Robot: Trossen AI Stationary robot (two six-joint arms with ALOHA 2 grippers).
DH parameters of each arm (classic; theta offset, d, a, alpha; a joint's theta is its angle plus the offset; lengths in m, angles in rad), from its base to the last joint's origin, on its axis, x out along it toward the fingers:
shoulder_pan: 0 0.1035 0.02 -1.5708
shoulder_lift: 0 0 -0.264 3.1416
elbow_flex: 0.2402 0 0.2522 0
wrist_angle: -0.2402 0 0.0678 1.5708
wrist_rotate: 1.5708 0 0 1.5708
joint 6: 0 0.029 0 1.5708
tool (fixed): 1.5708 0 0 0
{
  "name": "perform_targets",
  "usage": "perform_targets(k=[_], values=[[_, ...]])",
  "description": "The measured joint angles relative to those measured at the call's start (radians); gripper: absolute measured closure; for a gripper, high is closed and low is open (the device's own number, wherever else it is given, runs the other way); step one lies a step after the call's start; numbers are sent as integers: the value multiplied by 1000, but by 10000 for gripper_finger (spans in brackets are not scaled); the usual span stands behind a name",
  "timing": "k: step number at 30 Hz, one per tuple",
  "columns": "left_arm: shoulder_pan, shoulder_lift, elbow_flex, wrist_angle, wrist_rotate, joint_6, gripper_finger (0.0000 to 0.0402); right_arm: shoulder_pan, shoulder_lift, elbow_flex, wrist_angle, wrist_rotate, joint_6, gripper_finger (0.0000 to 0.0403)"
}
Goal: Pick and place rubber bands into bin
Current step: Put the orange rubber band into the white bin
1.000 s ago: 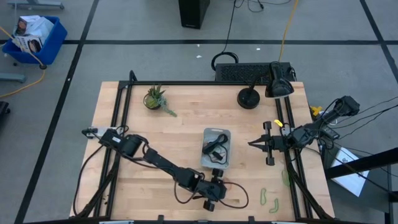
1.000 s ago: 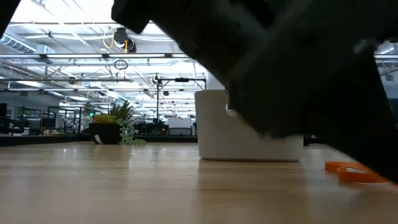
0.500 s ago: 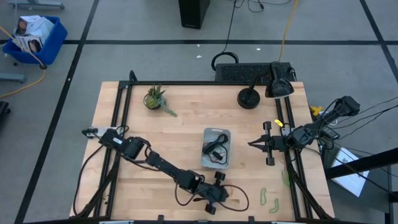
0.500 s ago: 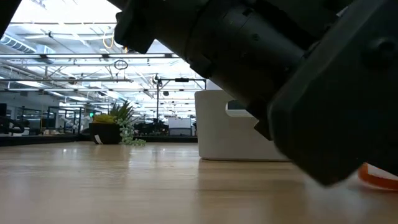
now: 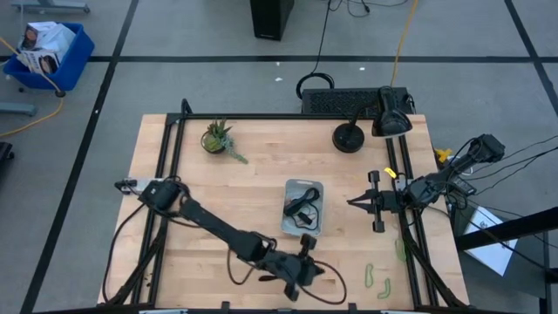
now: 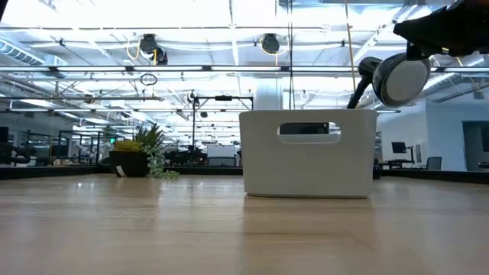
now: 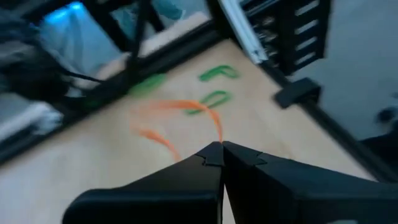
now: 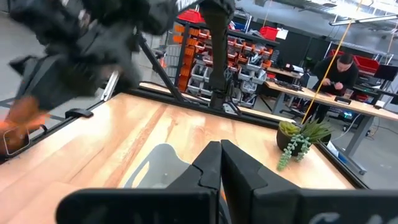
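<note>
Three green rubber bands dot wooden table.

- The bin sits mid-table with black cables in it.
- A potted plant stands behind it to the left.
- Loose bands lie near the front right corner.
- A lamp base stands behind it to the right.

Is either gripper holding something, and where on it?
The left gripper pinches the thin orange rubber band at one end of its loop, the rest trailing. The shut right gripper seems empty.
</note>
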Motion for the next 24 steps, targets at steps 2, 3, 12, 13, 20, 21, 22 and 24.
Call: perform_targets(k=[2, 3, 12, 13, 20, 21, 22, 24], values=[[5, -46, -2, -56, -51, 31, 400, 0, 1, 0, 0, 0, 8, 399], [11, -69, -2, -90, -76, 43, 400, 0, 3, 0, 0, 0, 11, 399], [144, -110, -3, -285, -81, 24, 401, 2, 4, 0, -1, -1, 26, 399], [156, -110, -3, -305, -72, 16, 401, 2, 4, 0, -3, -1, 26, 399], [224, -110, -2, -465, 0, -5, 401, 2, 4, 0, -14, -1, 61, 398], [234, -110, -2, -480, 29, -16, 401, 2, 4, 0, -17, -2, 69, 398], [244, -110, -2, -500, 55, -30, 401, 2, 6, 0, -20, -2, 78, 398], [263, -110, -2, -528, 89, -78, 393, 2, 6, 0, -32, -2, 96, 398]])
